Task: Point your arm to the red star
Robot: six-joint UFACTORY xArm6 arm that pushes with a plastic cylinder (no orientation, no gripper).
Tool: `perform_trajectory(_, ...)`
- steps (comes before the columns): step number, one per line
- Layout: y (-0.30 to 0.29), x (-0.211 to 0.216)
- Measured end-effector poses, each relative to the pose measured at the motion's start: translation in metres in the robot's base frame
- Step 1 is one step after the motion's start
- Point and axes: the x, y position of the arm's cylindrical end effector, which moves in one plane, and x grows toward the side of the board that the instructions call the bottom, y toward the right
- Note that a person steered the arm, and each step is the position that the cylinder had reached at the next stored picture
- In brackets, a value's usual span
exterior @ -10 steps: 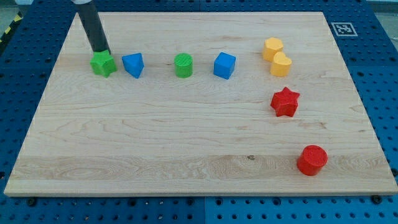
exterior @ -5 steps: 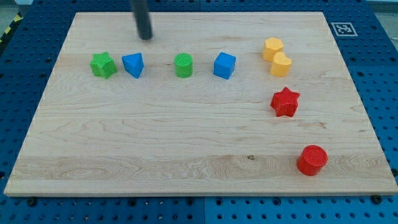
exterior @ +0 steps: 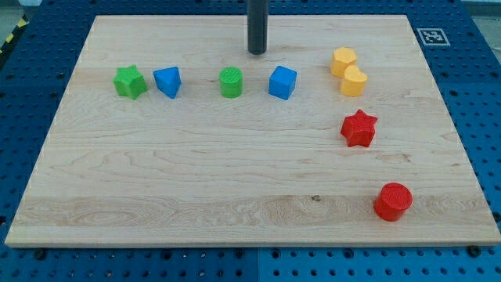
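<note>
Your tip (exterior: 257,52) stood on bare board near the view's top, touching nothing, above the gap between the green cylinder (exterior: 231,82) and the blue cube (exterior: 282,82). It is a plain rod, holding no block. The red star (exterior: 359,128) lay well apart, toward the view's lower right.

Risk, as judged: a straight diagonal run to the star would pass close by the blue cube, and a clip there would shove it out of line. Swinging too far right would bring you against the two yellow blocks (exterior: 348,70), which sat touching just above the star. Overshooting would push the star itself.

Also present: green star (exterior: 129,81), a second blue block (exterior: 167,81), red cylinder (exterior: 392,201), all off the path.
</note>
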Motion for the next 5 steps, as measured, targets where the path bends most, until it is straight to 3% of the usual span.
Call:
perform_trajectory(2,0.078,0.031)
perform_trajectory(5,0.096,0.105)
